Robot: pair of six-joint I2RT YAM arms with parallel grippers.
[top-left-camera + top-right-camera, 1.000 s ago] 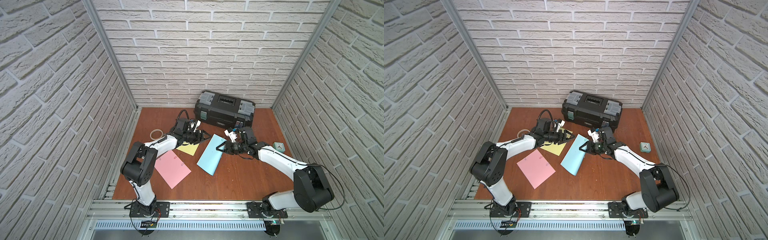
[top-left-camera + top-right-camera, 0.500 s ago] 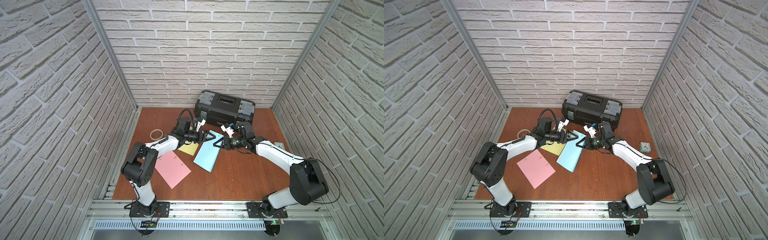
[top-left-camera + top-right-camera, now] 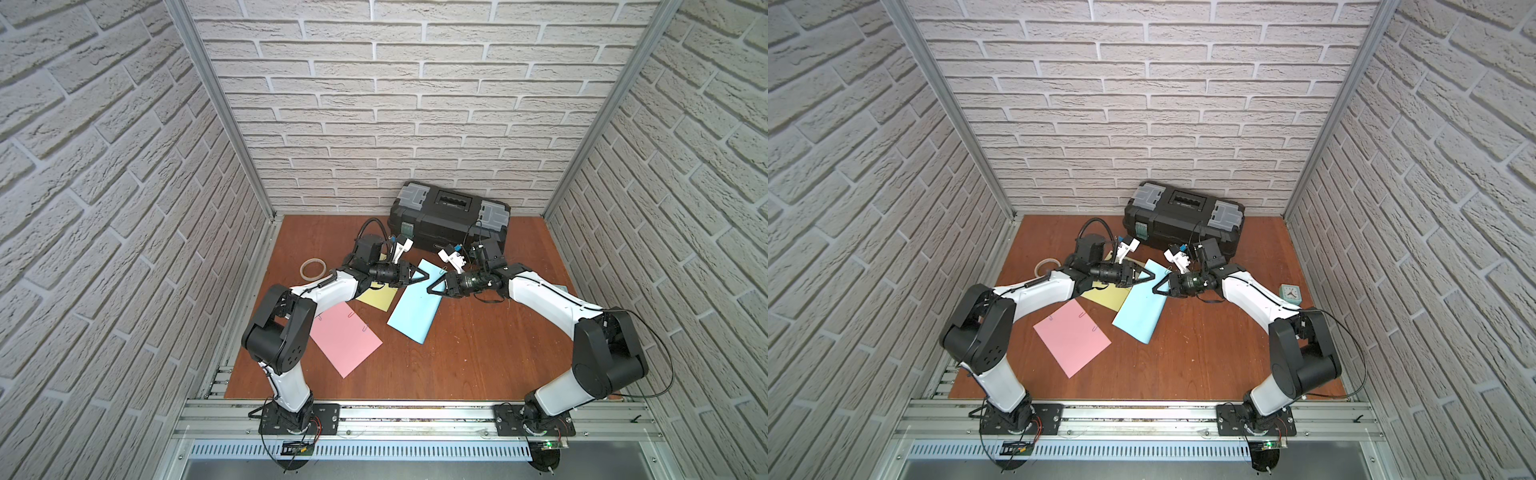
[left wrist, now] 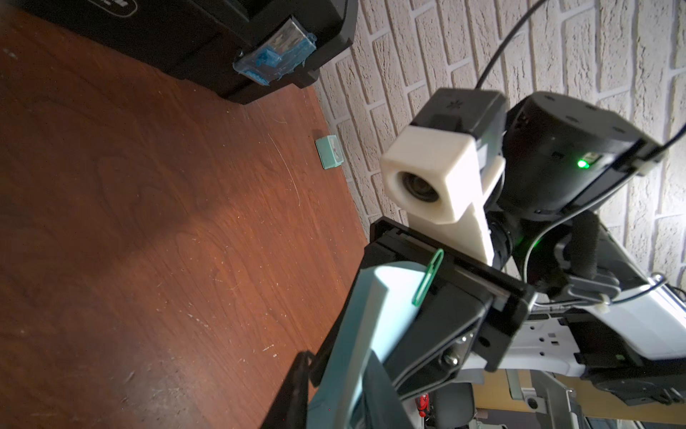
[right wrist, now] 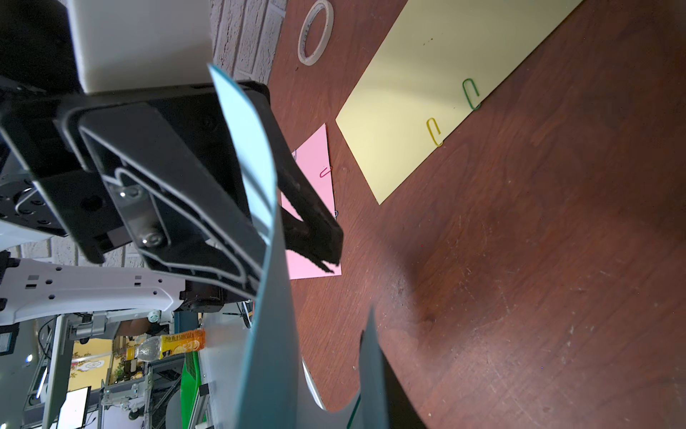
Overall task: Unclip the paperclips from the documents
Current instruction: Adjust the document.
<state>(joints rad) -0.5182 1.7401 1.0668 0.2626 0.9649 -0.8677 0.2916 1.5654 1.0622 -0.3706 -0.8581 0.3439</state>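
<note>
- The left gripper (image 3: 422, 277) is closing on the raised far end of the light blue sheet (image 3: 413, 309). The right wrist view shows the paper running between its black fingers (image 5: 312, 226).
- The right gripper (image 3: 435, 287) meets the same raised end from the opposite side, jaws narrow. In the left wrist view the paper hides one of its fingers. I cannot tell whether it pinches the sheet, the clip or nothing.
- A green paperclip (image 4: 428, 276) sits on that sheet's lifted edge, close against the right gripper's body. In the right wrist view only a sliver of it shows at the frame's edge.
- The sheet's near end hangs above the table (image 3: 478, 353).
- The yellow sheet (image 5: 427, 85) lies flat just beside the blue one and is mostly covered by the left arm in both top views. Whether the two sheets overlap is unclear.
- The yellow sheet carries a second green clip (image 5: 470, 93) and a yellow clip (image 5: 433, 130) on one edge.
- The pink sheet (image 3: 345, 338) lies flat nearer the rail. Its small clips (image 3: 1080, 315) are mere specks from above, and their colours cannot be read there.
- In the right wrist view one pink clip (image 5: 325, 171) is plain, but the left gripper partly hides the others.
- A tape roll (image 3: 312, 269) lies beyond the left arm, and a black toolbox (image 3: 449, 212) stands at the back wall.
- The teal clock (image 3: 1290, 292) sits just beside the right arm.
</note>
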